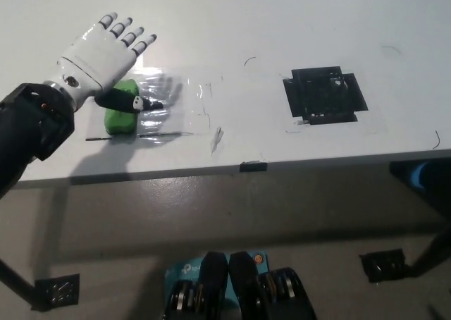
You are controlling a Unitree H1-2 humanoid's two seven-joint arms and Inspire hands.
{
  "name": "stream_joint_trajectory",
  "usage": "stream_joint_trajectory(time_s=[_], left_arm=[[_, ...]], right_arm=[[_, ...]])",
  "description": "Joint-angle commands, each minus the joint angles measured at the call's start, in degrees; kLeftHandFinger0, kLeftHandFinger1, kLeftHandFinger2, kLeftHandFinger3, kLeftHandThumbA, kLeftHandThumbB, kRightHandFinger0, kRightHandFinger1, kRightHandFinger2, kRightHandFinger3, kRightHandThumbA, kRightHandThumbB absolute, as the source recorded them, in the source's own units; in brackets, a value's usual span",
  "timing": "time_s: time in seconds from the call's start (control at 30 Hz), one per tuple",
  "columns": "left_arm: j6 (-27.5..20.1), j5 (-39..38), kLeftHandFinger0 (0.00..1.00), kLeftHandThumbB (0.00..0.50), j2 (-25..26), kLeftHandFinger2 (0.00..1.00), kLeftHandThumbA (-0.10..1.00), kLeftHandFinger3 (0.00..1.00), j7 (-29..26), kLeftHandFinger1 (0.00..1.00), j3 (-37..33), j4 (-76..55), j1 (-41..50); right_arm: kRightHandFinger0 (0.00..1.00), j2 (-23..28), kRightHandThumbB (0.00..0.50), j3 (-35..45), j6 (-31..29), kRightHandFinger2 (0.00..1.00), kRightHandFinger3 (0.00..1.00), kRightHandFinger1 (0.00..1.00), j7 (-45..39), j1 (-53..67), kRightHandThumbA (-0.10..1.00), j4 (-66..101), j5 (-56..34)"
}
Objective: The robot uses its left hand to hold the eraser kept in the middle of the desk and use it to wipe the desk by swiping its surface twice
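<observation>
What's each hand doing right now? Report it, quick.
Left hand: open, fingers spread, raised above the green eraser, holding nothing.
Right hand: not in view.

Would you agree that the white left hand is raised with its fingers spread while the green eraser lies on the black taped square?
Not quite. The head view shows the left hand raised and spread, but the green eraser lies on the clear plastic sheet, well apart from the black taped square.

Green eraser; white left hand; white desk; black tape square; clear glossy film.
</observation>
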State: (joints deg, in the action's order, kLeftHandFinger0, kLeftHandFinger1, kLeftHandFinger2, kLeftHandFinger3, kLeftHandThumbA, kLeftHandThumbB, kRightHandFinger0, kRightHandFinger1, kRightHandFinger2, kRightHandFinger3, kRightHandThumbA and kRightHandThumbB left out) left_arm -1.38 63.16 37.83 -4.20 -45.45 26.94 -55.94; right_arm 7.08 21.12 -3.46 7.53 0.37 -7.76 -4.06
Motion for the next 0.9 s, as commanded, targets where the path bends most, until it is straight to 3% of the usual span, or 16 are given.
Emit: stream_joint_trajectory(time_s=[0.0,0.07,0.13,0.2,0.47,0.67,0.77,0.87], left_arm=[[-0.34,2.44,1.00,0.412,0.17,1.00,1.00,1.00,-5.25,1.00,3.69,-0.83,-1.08],[0.53,1.13,1.00,0.416,-1.08,1.00,1.00,1.00,-5.63,1.00,5.86,-0.46,1.17],[1.06,2.69,1.00,0.408,-2.00,1.00,1.00,1.00,-7.06,1.00,6.18,0.12,2.63],[0.72,2.28,1.00,0.418,-2.89,1.00,1.00,1.00,-6.51,1.00,7.00,0.52,3.71],[0.32,3.16,1.00,0.403,-4.74,1.00,1.00,1.00,-9.90,1.00,7.62,5.18,5.16],[0.40,2.35,1.00,0.404,-5.25,1.00,1.00,1.00,-11.15,1.00,9.35,6.63,6.93],[0.00,2.26,1.00,0.402,-5.52,1.00,1.00,1.00,-11.60,1.00,9.68,7.79,6.94],[1.25,3.01,1.00,0.406,-5.42,1.00,1.00,1.00,-10.26,1.00,9.75,7.83,6.37]], right_arm=[[1.00,1.18,0.318,0.60,-2.29,1.00,1.00,1.00,0.44,-0.25,1.00,1.94,-0.98],[1.00,0.97,0.300,0.64,-3.30,1.00,1.00,1.00,0.19,-0.07,1.00,1.33,-1.43],[1.00,0.63,0.319,0.73,-2.41,1.00,1.00,1.00,0.55,0.23,1.00,2.08,-1.42],[1.00,0.40,0.291,0.78,-2.16,1.00,1.00,1.00,0.67,0.12,1.00,2.18,-1.69],[1.00,-0.23,0.315,1.07,-2.17,1.00,1.00,1.00,1.04,0.19,1.00,2.17,-2.77],[1.00,-0.32,0.297,0.80,-2.92,1.00,1.00,1.00,1.33,0.57,1.00,1.85,-1.98],[1.00,-0.78,0.341,0.86,-3.63,1.00,1.00,1.00,1.57,0.98,1.00,1.64,-1.92],[1.00,-0.70,0.315,1.05,-3.96,1.00,1.00,1.00,1.14,0.84,1.00,1.48,-2.74]])
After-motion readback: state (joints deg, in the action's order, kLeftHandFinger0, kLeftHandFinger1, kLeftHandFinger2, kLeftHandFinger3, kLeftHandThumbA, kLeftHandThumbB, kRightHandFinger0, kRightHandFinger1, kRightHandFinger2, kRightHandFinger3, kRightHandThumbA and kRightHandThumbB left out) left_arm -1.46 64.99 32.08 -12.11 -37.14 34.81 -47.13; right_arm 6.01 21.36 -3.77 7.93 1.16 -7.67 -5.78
